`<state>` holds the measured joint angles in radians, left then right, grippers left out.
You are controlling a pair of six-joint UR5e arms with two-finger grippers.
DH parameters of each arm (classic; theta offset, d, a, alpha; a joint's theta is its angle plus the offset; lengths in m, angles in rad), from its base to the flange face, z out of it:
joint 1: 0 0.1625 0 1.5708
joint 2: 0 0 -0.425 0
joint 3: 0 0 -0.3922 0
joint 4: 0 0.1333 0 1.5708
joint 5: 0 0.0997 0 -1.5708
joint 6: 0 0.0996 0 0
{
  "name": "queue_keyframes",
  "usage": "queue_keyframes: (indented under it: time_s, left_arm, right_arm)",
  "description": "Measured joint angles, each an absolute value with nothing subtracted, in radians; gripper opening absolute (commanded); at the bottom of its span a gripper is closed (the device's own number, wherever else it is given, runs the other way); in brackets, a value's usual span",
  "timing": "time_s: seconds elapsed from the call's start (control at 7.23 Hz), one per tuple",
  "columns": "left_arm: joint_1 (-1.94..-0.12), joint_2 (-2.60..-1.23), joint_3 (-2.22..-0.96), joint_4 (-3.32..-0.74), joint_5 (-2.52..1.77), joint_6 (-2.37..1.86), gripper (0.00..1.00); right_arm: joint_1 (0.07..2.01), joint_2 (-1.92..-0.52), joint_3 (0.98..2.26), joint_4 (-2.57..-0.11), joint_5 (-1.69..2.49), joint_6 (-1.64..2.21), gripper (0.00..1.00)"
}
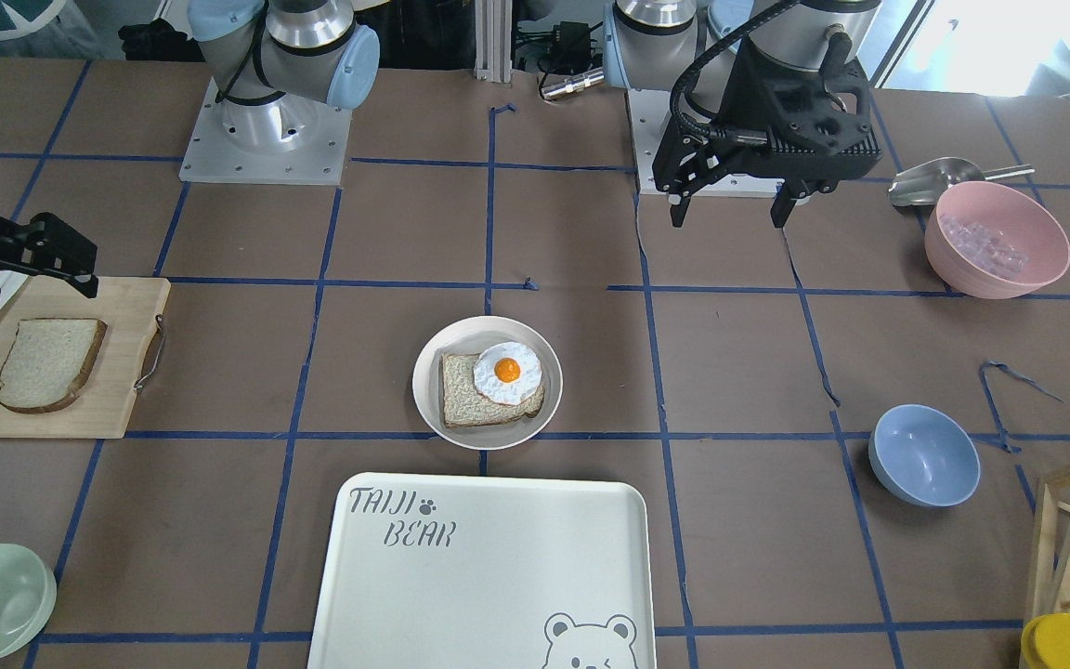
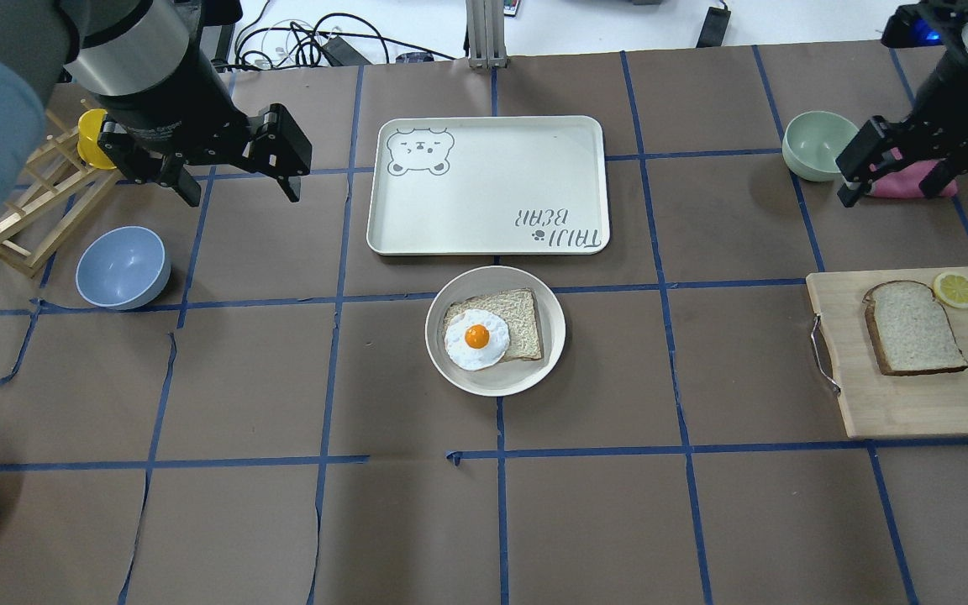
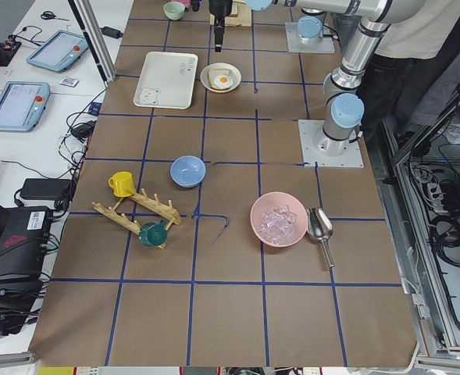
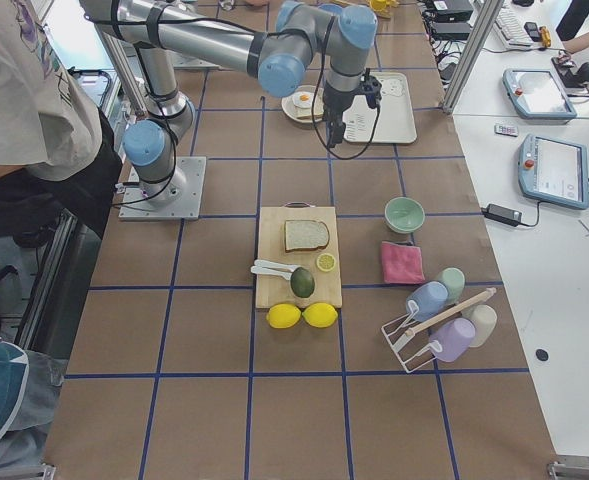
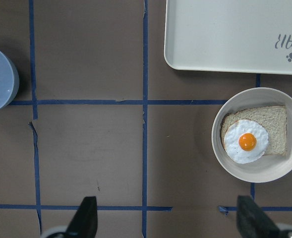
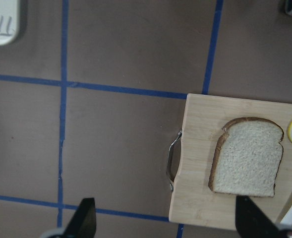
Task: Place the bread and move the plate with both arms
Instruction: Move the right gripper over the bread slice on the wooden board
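Note:
The bread (image 2: 914, 328) lies flat on a wooden cutting board (image 2: 896, 403) at the table's right; it also shows in the right wrist view (image 6: 247, 157). The plate (image 2: 497, 382) sits at the table's middle and bears a thin-crusted slice with a fried egg (image 2: 476, 338); the left wrist view shows the plate (image 5: 255, 176) too. My right gripper (image 2: 891, 189) is open and empty, high above the table beyond the board's far edge. My left gripper (image 2: 242, 197) is open and empty, raised left of the tray, apart from the plate.
A white bear-printed tray (image 2: 534, 151) lies just beyond the plate. A lemon slice (image 2: 954, 290) and a white utensil share the board. A blue bowl (image 2: 123, 267), a wooden rack (image 2: 22, 218), a green bowl (image 2: 820, 144) and a pink cloth (image 2: 904, 181) stand around.

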<state>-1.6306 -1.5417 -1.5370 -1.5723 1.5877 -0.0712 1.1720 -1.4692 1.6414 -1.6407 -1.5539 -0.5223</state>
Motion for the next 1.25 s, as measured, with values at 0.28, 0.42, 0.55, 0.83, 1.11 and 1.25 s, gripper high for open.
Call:
queue_keyframes:
  time_s: [0.28, 0.42, 0.55, 0.83, 1.11, 1.25]
  left_arm:
    - [-1.631, -1.542, -1.537, -1.572, 1.588, -0.071, 1.00]
    - [-1.631, -1.542, -1.537, -1.572, 1.588, -0.071, 1.00]
    - [-1.631, -1.542, -1.537, -1.572, 1.588, -0.071, 1.00]
    - [-1.631, -1.542, -1.537, -1.572, 1.588, -0.071, 1.00]
    - [-1.631, -1.542, -1.537, -1.572, 1.588, -0.071, 1.00]
    - [-1.631, -1.542, -1.537, -1.572, 1.588, -0.071, 1.00]
  right_arm:
    - [1.027, -1.409, 1.756, -1.802, -1.544, -0.702, 1.00]
    - [0.986, -1.368, 1.781, -1.861, -1.543, -0.786, 1.00]
    - [0.968, -1.330, 1.792, -1.909, -1.541, -0.837, 0.99]
    - [0.953, -1.258, 1.796, -1.959, -1.525, -0.869, 0.99]
    - [0.923, -1.214, 1.801, -2.006, -1.514, -0.871, 0.99]
    - [0.915, -1.192, 1.804, -2.028, -1.514, -0.871, 0.99]
